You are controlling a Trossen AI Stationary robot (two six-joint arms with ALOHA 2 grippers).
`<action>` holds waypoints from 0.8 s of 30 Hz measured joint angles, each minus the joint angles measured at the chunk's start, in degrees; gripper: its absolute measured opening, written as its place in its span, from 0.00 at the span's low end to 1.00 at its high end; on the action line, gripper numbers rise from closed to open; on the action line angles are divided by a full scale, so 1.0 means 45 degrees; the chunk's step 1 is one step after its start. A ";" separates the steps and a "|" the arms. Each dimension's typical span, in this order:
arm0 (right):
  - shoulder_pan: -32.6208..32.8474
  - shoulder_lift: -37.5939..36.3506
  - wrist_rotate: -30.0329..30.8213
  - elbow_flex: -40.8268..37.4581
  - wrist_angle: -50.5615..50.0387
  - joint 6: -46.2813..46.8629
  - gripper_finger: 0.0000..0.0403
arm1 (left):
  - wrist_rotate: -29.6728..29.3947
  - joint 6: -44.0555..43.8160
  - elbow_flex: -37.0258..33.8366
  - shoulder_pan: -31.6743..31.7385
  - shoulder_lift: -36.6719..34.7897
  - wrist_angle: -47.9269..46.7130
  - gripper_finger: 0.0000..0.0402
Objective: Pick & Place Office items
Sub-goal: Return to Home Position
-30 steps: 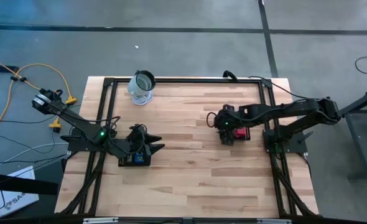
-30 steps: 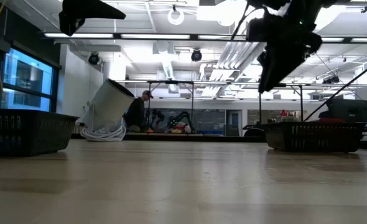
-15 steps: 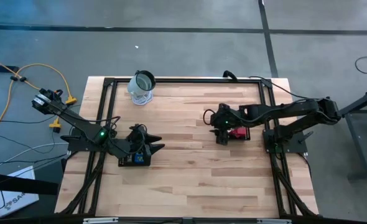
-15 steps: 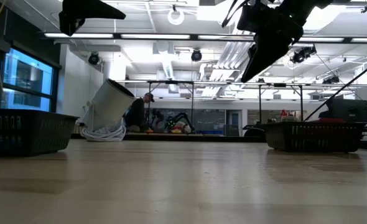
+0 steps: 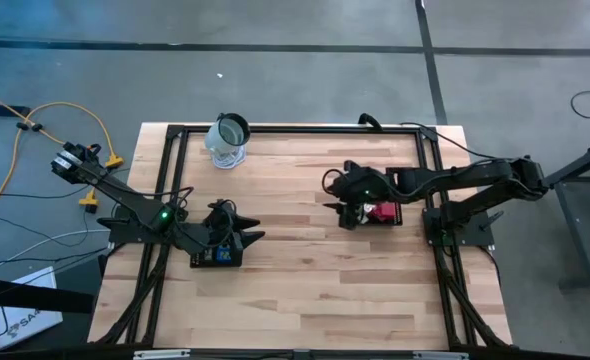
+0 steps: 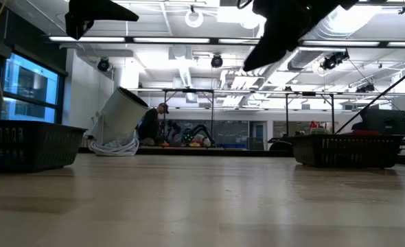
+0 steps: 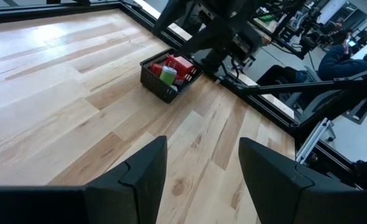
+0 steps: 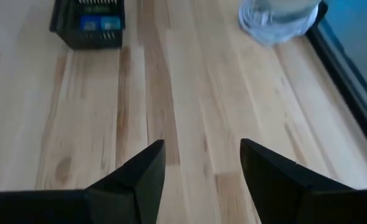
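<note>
Butcher-block wood tabletop [image 5: 295, 290] shows no loose pieces, so by my read the sorting is finished.

- Red block [image 7: 182, 65] and a green-capped piece [image 7: 167, 75] sit packed together inside the small right-side black mesh bin [image 7: 160, 87]. From overhead the red/pink contents and a whitish piece show, next to the right arm.
- Two blue blocks [image 8: 100, 23] lie in the matching left-side black mesh bin [image 8: 87, 38], well apart from the other bin. Looks like a colour split: warm colours and green to the right, blue to the left.
- Right gripper [image 8: 202, 180]: fingers spread, nothing between them. It hangs above the table just beside the right-side bin, on the table-centre side [image 5: 333, 193], and looks across at the left-side bin.
- Left gripper [image 7: 202, 180]: also spread and empty. It is parked over the left-side bin [image 5: 247, 237], pointed across the table at the right-side bin. That arm is idle.
- Opaque white cylinder with a dark rim [image 5: 229, 138] stands at the far edge on a whitish coil, away from both arms and not in play.

Likely step: right arm goes home. Risk: its wrist sits close over the bin, so a low retract could clip the rim and shift the load. Go up first, then back.
</note>
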 joint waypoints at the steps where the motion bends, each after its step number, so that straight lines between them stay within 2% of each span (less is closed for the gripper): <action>1: 0.0000 0.0001 0.0000 0.0000 0.0174 -0.0146 0.48 | 0.0001 -0.0001 0.0001 0.0000 0.0000 0.0000 0.48; 12: -0.0052 -0.0183 -0.0006 0.0000 0.0712 -0.0223 0.48 | 0.0000 0.0002 0.0000 0.0000 0.0000 0.0000 0.48; 16: -0.0255 -0.0970 0.0034 -0.0040 0.0525 -0.0087 0.48 | 0.0005 0.0004 0.0000 0.0000 0.0000 0.0000 0.48; 24: -0.0821 -0.3414 -0.0005 -0.1682 0.0279 0.0013 0.48 | 0.0005 -0.0001 0.0000 0.0000 -0.0005 0.0049 0.48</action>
